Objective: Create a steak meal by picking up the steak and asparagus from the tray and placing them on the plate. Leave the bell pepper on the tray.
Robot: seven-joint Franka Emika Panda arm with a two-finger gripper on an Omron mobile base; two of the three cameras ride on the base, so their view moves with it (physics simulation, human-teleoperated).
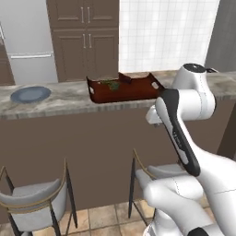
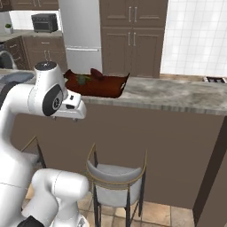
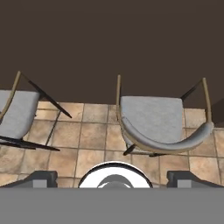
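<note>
The dark reddish-brown tray [image 1: 138,91] [image 2: 111,86] sits on the counter, ahead of the arm. At its back lies a dark lump that looks like the steak [image 1: 125,79] [image 2: 96,73]. A green patch [image 1: 112,85] [image 2: 82,80] lies in the tray's middle; it is too small to tell asparagus from bell pepper. The blue-grey plate [image 1: 30,94] rests far left on the counter, bare. My gripper [image 3: 114,178] points down at the floor, open, with nothing between its fingertips [image 3: 43,177]. The hand [image 1: 155,115] [image 2: 73,110] hangs in front of the counter, below its edge.
The stone counter [image 1: 69,99] [image 2: 177,95] runs across with a brown panel below. Grey bar stools [image 1: 34,198] [image 1: 159,173] [image 2: 117,177] [image 3: 151,118] stand on the tiled floor under the hand. Cabinets and a fridge [image 2: 82,31] line the back wall.
</note>
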